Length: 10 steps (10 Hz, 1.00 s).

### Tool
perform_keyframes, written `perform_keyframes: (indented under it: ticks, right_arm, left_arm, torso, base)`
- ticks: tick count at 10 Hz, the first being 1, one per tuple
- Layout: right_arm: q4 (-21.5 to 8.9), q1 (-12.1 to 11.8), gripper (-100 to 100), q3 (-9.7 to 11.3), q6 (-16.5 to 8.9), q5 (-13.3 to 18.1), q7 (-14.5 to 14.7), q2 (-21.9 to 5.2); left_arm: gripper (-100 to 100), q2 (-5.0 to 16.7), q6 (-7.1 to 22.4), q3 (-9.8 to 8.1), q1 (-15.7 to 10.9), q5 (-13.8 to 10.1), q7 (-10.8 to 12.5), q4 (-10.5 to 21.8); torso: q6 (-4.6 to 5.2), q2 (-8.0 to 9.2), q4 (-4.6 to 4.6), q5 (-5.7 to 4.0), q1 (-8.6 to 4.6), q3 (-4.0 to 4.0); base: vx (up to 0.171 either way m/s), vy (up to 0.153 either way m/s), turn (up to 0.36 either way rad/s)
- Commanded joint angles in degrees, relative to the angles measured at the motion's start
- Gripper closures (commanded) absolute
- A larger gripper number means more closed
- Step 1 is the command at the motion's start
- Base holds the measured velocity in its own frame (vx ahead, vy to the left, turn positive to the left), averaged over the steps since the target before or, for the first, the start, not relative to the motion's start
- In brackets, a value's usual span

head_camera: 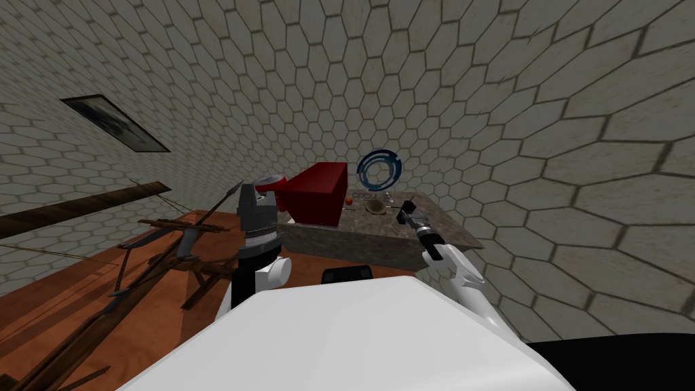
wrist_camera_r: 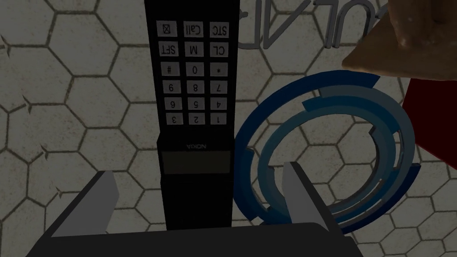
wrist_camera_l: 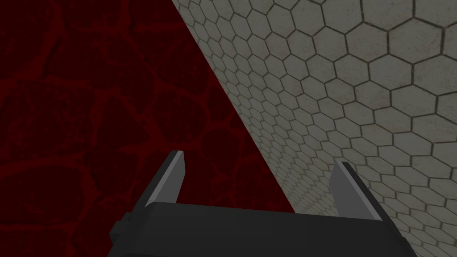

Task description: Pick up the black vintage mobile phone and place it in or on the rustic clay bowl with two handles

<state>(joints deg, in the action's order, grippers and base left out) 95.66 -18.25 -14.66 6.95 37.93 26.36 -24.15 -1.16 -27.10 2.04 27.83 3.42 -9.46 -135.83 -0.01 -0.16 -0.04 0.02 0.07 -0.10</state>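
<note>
A black keypad phone (wrist_camera_r: 194,89) marked NOKIA stands lengthwise between the fingers of my right gripper (wrist_camera_r: 198,174). The gripper is open, with a gap on each side of the phone. The brown clay bowl (wrist_camera_r: 401,44) is just beyond the phone to one side. In the head view the bowl (head_camera: 374,206) sits on the stone-topped table (head_camera: 380,234), and my right gripper (head_camera: 407,208) hovers just right of it. My left gripper (wrist_camera_l: 259,167) is open and holds nothing, raised at the table's left end (head_camera: 248,197) against a dark red surface.
A large red box (head_camera: 315,193) takes up the table's left part, with a red cylinder (head_camera: 270,182) beside it. A blue ring ornament (head_camera: 379,168) stands behind the bowl, close to the phone (wrist_camera_r: 330,147). A small orange ball (head_camera: 349,200) lies near the bowl. A large wooden crossbow stands on the floor to the left.
</note>
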Motion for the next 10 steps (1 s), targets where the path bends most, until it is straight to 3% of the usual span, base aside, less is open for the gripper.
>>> perform_keyframes:
  ticks: [1,2,3,4,5,6,10]
  right_arm:
    - [-1.7,0.6,-100,-0.2,-0.3,0.4,1.2,-0.6]
    - [-2.7,0.9,-100,-0.3,-0.5,0.7,2.2,-1.0]
    - [-1.9,0.4,-100,-0.3,-0.3,0.4,1.4,-0.9]
    - [-2.0,0.4,0,-0.3,-0.3,0.4,1.6,-0.9]
    - [-2.0,0.4,-100,-0.3,-0.3,0.4,1.6,-0.9]
    - [-2.0,0.4,100,-0.3,-0.3,0.4,1.6,-0.9]
    - [-1.9,0.4,100,-0.3,-0.3,0.4,1.5,-0.9]
  left_arm:
    - [0,0.0,0.0,0.00,0.0,0.0,0.0,0.0]
    - [0,0.0,0.0,0.00,0.0,0.0,0.0,0.0]
    - [0,0.0,0.0,0.00,0.0,0.0,0.0,0.0]
    - [0,0.0,0.0,0.00,0.0,0.0,0.0,0.0]
    - [0,0.0,0.0,0.00,0.0,0.0,0.0,0.0]
    - [0,0.0,0.0,0.00,0.0,0.0,0.0,0.0]
    - [0,0.0,0.0,0.00,0.0,0.0,0.0,0.0]
  torso:
    - [0.00,0.00,0.00,0.00,0.00,0.00]
    - [0.00,0.00,0.00,0.00,0.00,0.00]
    - [0.00,0.01,0.00,0.00,-0.01,0.01]
    - [0.01,0.07,0.01,0.00,-0.04,0.03]
    - [0.01,0.11,0.02,-0.01,-0.07,0.06]
    - [0.01,0.13,0.03,-0.01,-0.08,0.07]
    - [0.01,0.11,0.01,0.00,-0.09,0.06]
  base:
    - [0.031,0.025,0.037]
    - [0.030,0.024,0.043]
    - [0.014,0.010,0.006]
    - [0.000,0.000,0.000]
    - [0.000,0.000,0.000]
    - [0.000,0.000,0.000]
    - [0.000,0.000,0.000]
